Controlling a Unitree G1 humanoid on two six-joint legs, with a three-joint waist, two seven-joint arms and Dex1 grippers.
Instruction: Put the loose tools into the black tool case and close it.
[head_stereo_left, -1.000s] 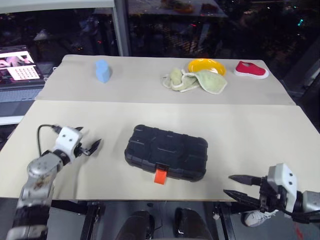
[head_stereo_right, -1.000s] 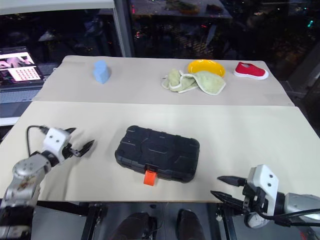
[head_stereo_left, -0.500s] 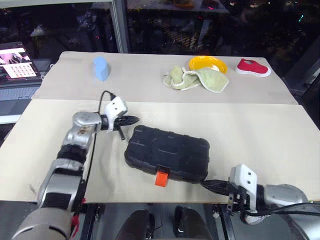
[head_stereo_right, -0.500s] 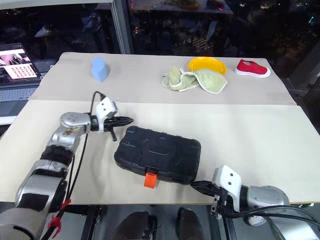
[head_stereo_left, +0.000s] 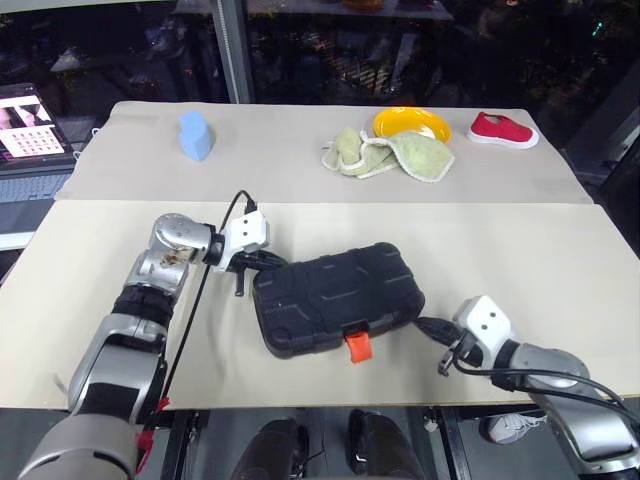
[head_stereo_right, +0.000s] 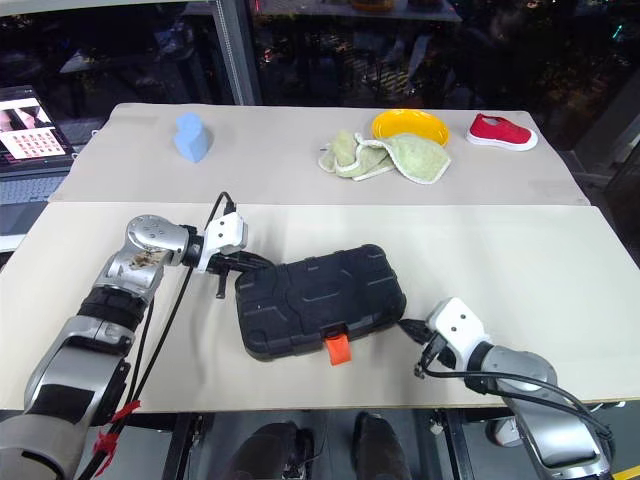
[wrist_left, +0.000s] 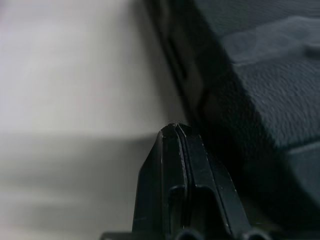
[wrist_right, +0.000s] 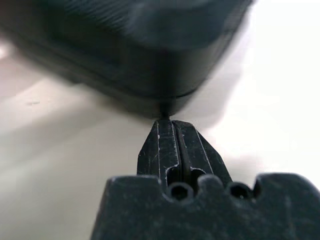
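So the case (head_stereo_left: 335, 299) is sitting shut on the near table (head_stereo_left: 520, 250), roughly in the middle between the two arms, and no loose tools are lying out anywhere I can spot. Both grippers have their fingers pinched fully together with nothing between them, which makes sense if the plan is to poke and nudge, not grab. The left gripper (head_stereo_left: 268, 262) has its tip right up against the case's far-left corner, and the right gripper (head_stereo_left: 428, 326) is at the near-right corner, touching or just about; the right wrist view has the closed fingers (wrist_right: 172, 145) meeting the seam of the case edge. Two tips on diagonally opposite corners reads to me like they're squaring it up or turning it, though that's my guess. The case lies flat, lid up, long axis running left-right but skewed, with the right end farther from the robot than the left. The orange latch (head_stereo_left: 357, 346) sticks out of the near long edge, pointing toward the robot. Farther back there's a blue thing (head_stereo_left: 195, 135), a green cloth (head_stereo_left: 395, 158), a yellow plate (head_stereo_left: 413, 123) and a red shoe (head_stereo_left: 502, 130), all well apart from the case.
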